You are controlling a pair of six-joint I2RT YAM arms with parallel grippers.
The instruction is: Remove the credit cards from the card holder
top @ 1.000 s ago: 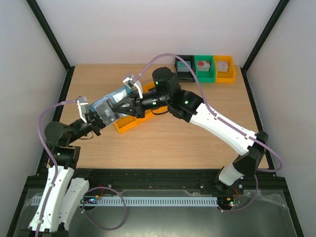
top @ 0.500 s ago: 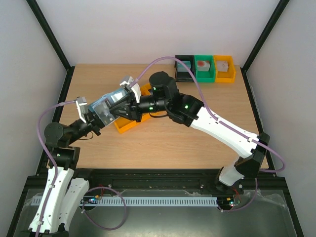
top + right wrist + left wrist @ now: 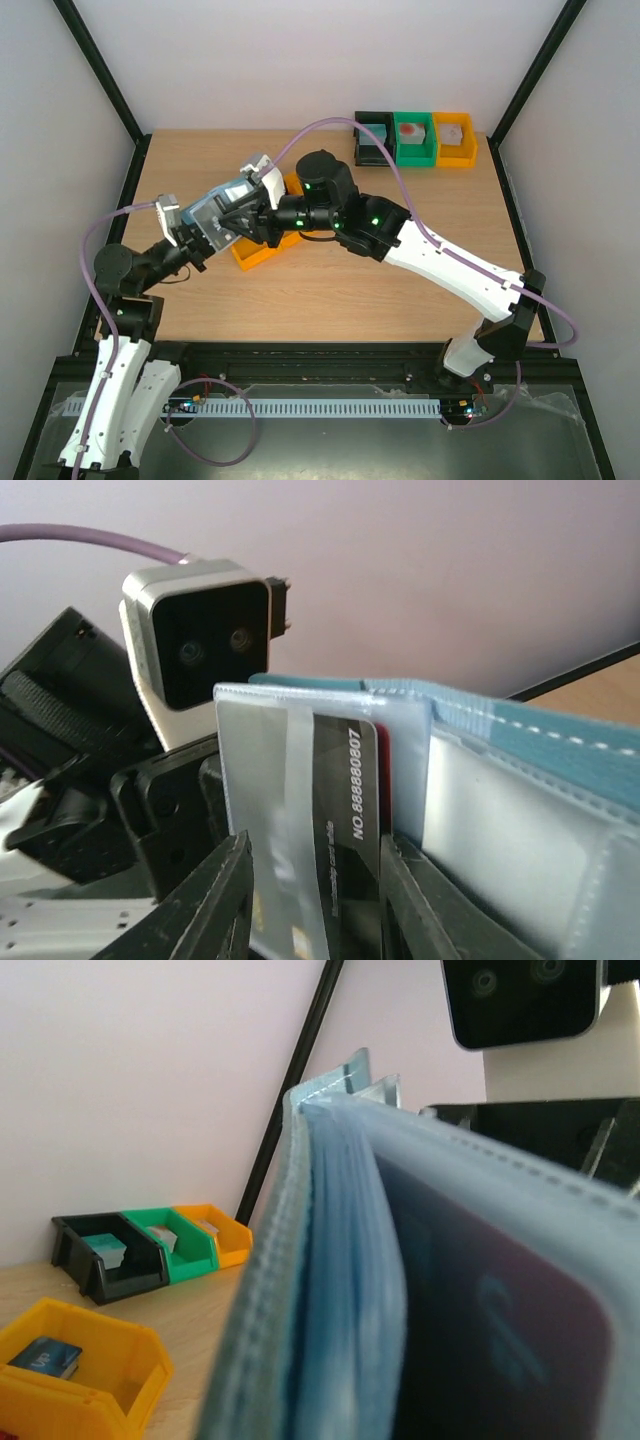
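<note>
Left gripper (image 3: pixel 192 235) clamped on card holder (image 3: pixel 222 205), raised, left of centre. Holder soft, sleeves floppy. Dark card (image 3: pixel 335 800) in clear pocket, red card (image 3: pixel 385 770) behind it. Likely light, stiff, slick: pinch near pocket mouth, pull straight. Right gripper (image 3: pixel 315 845) parted, fingers flanking dark card, no grip evident.

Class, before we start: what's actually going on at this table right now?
The left gripper holds a light blue card holder up above the table, clamped shut on it. The right gripper has its fingers apart on either side of a dark card that sits in a clear sleeve, with a red card behind it. Neither card is out yet.
</note>
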